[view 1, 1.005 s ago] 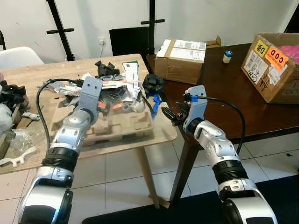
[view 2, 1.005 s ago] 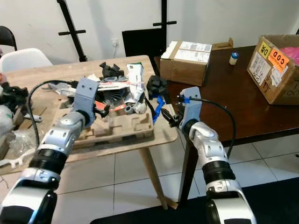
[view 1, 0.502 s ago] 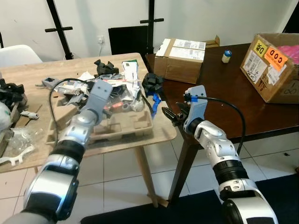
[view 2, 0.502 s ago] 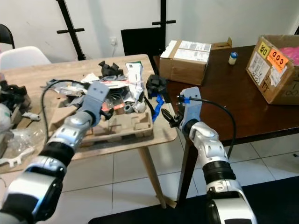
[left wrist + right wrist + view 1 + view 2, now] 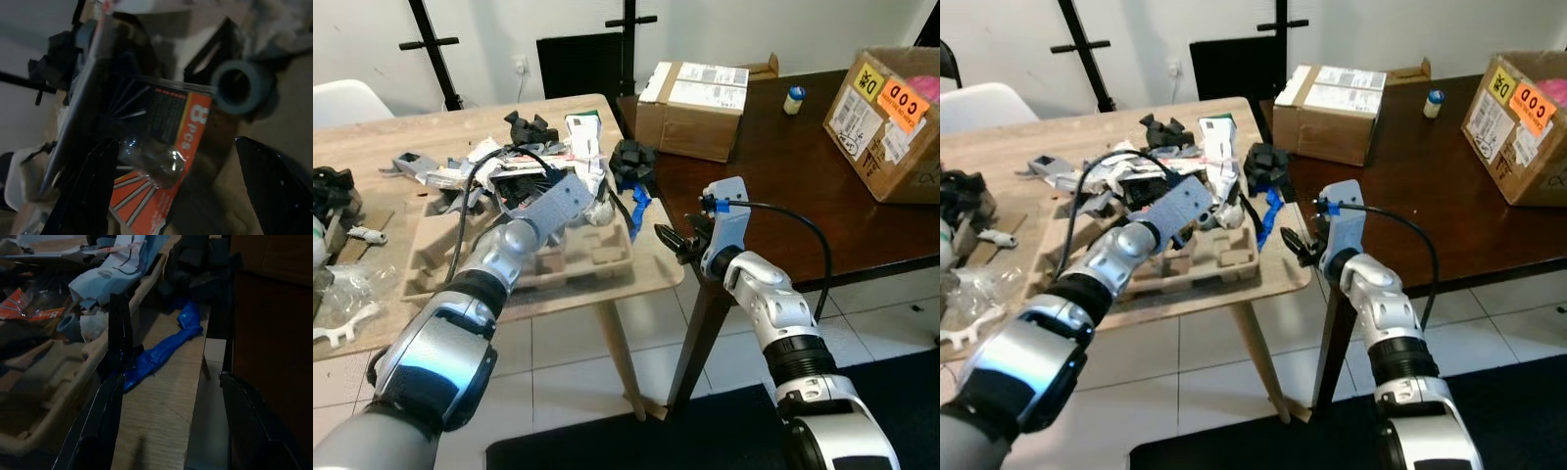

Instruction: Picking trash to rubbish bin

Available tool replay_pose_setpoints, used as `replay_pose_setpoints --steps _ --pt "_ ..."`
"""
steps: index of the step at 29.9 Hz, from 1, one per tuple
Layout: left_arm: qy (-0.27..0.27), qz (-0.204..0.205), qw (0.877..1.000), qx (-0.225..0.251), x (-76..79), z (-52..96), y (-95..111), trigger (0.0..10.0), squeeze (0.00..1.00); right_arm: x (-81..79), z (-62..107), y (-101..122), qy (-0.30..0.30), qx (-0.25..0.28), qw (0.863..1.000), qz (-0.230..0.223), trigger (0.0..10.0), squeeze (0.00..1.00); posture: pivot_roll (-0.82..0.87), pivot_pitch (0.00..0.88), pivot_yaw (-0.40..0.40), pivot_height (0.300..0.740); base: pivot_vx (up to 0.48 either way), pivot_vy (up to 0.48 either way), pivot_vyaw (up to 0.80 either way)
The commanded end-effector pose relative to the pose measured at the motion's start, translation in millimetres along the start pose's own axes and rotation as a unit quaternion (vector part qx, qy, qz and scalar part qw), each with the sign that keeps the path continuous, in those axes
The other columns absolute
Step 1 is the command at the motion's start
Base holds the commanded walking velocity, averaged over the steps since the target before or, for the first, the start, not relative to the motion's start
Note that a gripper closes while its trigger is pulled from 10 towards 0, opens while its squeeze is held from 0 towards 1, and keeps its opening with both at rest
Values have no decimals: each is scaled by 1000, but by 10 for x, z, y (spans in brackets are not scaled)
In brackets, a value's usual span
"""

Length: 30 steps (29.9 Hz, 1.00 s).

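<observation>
The left gripper, fingers apart, reaches for the orange blister pack in the trash pile and must next close on it, while the right gripper waits open beside the table.

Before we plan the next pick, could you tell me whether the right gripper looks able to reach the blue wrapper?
Probably yes: the right gripper is open and aimed at the blue wrapper, which lies on bare wooden table beside the pulp tray.
</observation>
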State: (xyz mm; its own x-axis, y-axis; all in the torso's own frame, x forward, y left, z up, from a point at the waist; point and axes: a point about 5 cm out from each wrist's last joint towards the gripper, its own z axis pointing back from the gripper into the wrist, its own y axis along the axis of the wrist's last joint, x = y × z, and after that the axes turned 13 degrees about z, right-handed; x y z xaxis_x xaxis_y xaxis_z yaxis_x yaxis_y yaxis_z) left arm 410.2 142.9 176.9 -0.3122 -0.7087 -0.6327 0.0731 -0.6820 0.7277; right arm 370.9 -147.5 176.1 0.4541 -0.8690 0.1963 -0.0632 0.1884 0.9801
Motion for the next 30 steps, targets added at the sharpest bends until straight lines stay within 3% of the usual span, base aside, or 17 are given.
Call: replay_pose_setpoints --steps 1,7,12,14,16,30 --pt "10 -37 999 -12 -89 14 -49 10000 0 -31 8 -28 8 -6 1000 -5 10000 0 -65 182 71 740 0 0 0" --pt "21 -69 997 -25 -147 21 -76 10000 0 -30 8 -13 9 -5 1000 -4 10000 0 -72 190 69 740 0 0 0" --pt "50 -142 988 -25 -203 23 -58 10000 0 -39 14 0 9 -5 1000 -5 10000 0 -77 198 69 740 0 0 0" --pt "50 -142 988 -25 -203 23 -58 10000 0 -39 14 0 9 -5 1000 -5 10000 0 -77 198 69 740 0 0 0" --pt "67 -177 982 -22 -207 22 -55 10000 0 -48 20 -5 8 -6 1000 -6 10000 0 -87 207 68 740 0 0 0" --pt "75 -115 990 -25 -241 8 25 10000 0 -17 74 4 -1 -11 1000 -8 10000 0 -113 237 84 740 0 0 0"
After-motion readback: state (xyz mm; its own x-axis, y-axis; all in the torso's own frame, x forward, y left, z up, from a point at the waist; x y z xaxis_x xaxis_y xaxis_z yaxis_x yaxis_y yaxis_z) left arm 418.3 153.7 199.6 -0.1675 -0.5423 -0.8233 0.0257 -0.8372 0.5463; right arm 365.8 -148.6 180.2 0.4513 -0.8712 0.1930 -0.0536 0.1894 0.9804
